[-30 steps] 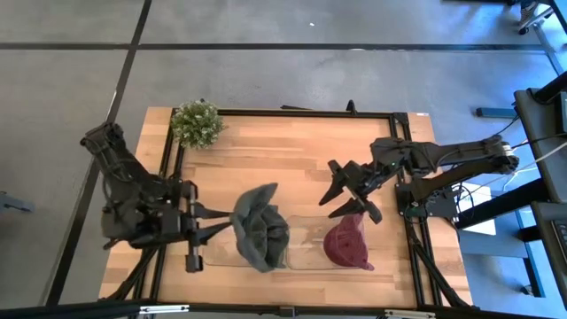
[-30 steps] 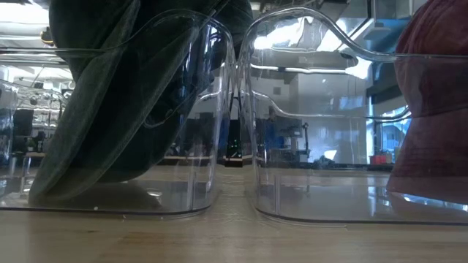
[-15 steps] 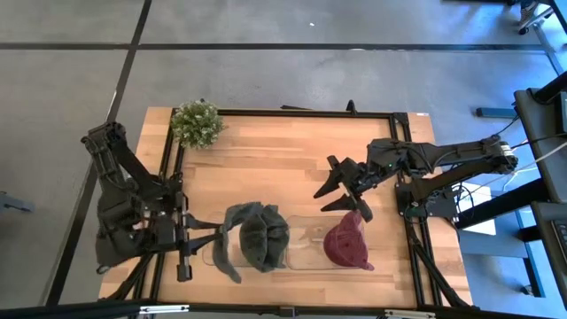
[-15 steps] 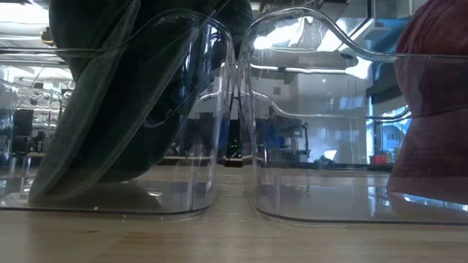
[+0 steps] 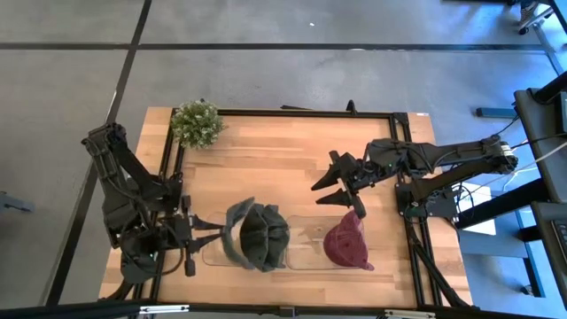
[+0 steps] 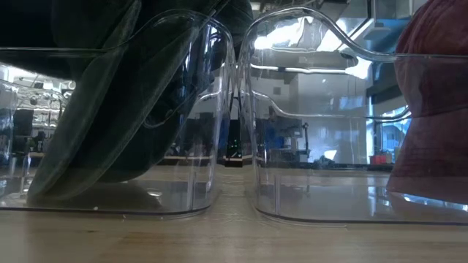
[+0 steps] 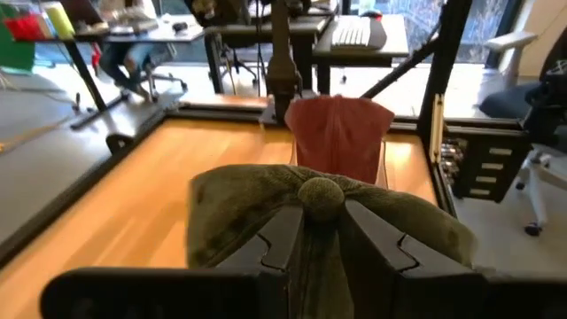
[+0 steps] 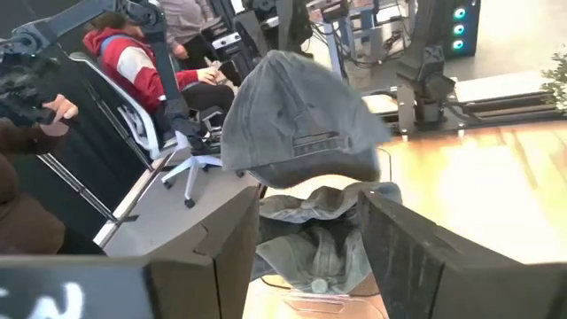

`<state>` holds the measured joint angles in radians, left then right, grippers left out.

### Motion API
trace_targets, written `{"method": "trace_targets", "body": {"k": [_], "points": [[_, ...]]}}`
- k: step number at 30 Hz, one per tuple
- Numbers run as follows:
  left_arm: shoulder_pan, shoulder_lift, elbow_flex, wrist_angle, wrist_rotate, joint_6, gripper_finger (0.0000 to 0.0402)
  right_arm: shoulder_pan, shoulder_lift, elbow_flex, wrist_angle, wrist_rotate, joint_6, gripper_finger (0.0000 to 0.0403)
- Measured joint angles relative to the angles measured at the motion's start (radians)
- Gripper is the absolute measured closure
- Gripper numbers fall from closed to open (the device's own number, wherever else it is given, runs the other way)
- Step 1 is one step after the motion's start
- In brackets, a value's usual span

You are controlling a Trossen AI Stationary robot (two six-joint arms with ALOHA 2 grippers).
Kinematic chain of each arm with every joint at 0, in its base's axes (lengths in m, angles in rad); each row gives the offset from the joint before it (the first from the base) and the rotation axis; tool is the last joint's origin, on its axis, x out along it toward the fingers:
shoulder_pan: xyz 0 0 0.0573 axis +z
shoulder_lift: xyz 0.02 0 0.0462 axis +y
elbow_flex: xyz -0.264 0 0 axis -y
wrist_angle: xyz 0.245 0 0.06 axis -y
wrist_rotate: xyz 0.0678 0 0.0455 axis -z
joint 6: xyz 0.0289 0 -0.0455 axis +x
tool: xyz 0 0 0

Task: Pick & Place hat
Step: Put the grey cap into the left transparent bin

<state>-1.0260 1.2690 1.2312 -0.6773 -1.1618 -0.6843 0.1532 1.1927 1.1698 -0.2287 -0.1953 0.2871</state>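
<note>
Currently: dark olive-green fabric cap [image 5: 257,237] lying crumpled in left clear plastic bin [image 5: 210,255] at near edge of light wooden table [image 5: 266,164]. Second green cap held up toward left arm, first cap's crown bulging above bin rim. Through low view, green cloth [image 6: 124,102] filling most of same bin [image 6: 212,175] and reaching down to its floor.

Left gripper [image 5: 209,234] high over table just beside bin's left wall, pointing at cap. Jaws nearly shut, holding second cap; tips close to brim. Left wrist view: cap [image 7: 319,221] directly ahead, top button visible between the two dark fingers [image 7: 279,244], fabric pinched.

Dark red fabric cap [image 5: 348,242] sitting in right clear plastic bin [image 5: 306,241], touching left bin side by side. Same red cap [image 7: 338,133] seen beyond green one in left wrist view, and at right edge of low view [image 6: 435,102].

Right gripper [image 5: 338,184] raised above table, behind red cap, jaws spread wide and empty. Right wrist view: green cap [image 8: 297,124] ahead between spread fingers [image 8: 221,257].

Small green bushy potted plant [image 5: 197,123] at far left corner of table, well apart from bins. Person in red-and-white top [image 8: 133,53] seated in room beyond table.
</note>
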Motion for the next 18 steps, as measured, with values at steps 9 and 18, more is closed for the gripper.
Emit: {"method": "trace_targets", "body": {"k": [9,18], "points": [[0.034,0.02,-0.09,-0.03,0.01,-0.122,0.0339,0.0,0.0,0.0,0.0,0.039,0.001,0.021],[0.087,0.112,-0.124,-0.029,0.084,-0.198,0.0339,0.0,0.0,0.0,0.001,0.039,0.023,0.021]]}}
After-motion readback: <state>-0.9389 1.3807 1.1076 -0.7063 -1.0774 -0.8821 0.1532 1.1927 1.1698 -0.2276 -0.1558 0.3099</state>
